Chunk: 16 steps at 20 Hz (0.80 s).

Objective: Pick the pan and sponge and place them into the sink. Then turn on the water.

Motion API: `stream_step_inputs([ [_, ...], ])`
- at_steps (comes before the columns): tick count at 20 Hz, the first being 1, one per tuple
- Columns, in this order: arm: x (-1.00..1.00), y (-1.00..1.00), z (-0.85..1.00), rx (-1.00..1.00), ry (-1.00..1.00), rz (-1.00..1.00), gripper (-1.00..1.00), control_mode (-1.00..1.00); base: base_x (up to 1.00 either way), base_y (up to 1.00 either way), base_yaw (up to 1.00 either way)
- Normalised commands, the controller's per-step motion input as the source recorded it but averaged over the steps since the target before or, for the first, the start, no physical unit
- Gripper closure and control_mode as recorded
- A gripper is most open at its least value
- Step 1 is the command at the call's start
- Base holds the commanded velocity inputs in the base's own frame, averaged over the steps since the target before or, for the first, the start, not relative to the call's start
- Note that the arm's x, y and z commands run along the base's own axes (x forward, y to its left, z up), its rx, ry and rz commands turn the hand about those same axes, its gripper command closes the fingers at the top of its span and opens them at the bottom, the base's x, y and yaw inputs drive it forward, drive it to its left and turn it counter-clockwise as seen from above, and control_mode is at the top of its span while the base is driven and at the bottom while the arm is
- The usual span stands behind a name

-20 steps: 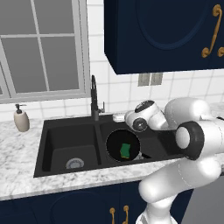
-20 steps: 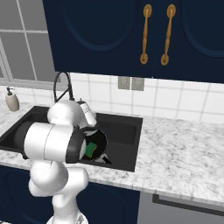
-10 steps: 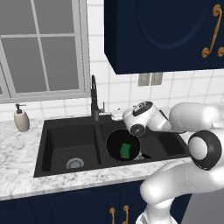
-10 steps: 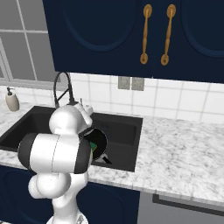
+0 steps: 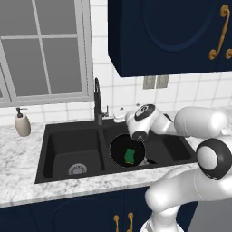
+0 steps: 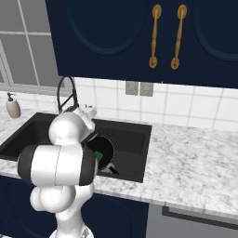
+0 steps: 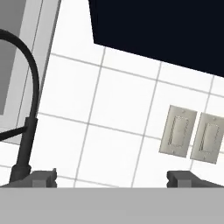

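Reaching for the tap looked to be the step in hand: the pan [image 5: 128, 152] already lay in the right basin of the sink [image 5: 68, 136], near the centre of the left base view, with the sponge [image 5: 130, 155] resting green side up inside it. With both things placed, only the water seemed left. The gripper [image 7: 111, 178] stood spread wide and empty, its two dark tips at the bottom of the hand view, pointing at the white tiled wall. The tap [image 7: 26, 118] curved down the left side of that view, just beside one tip. The next move probably called for shifting toward the tap's handle and pushing it. Around the sink ran a grey-white marble counter [image 6: 195, 162]; a soap dispenser [image 5: 22, 123] stood at mid-left below the window [image 5: 43, 50], navy cabinets [image 6: 139, 37] hung above, and two wall switches [image 7: 192, 136] sat on the tiles.
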Motion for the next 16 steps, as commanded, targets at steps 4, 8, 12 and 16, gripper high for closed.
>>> stream_step_inputs([
  [4, 0.0, 0.07, 0.0, 0.0, -0.16, 0.0, -1.0, -1.0, 0.0, 0.0, 0.0],
  [8, 0.0, 0.0, -0.01, 0.0, -0.18, 0.0, -1.0, -1.0, 0.0, 0.0, 0.0],
  [12, 0.0, 0.04, 0.0, 0.0, -0.11, 0.0, -1.0, -1.0, 0.0, 0.0, 0.0],
  [16, 0.01, 0.0, -0.11, 0.0, -0.05, 0.0, -1.0, -1.0, 0.0, 0.0, 0.0],
])
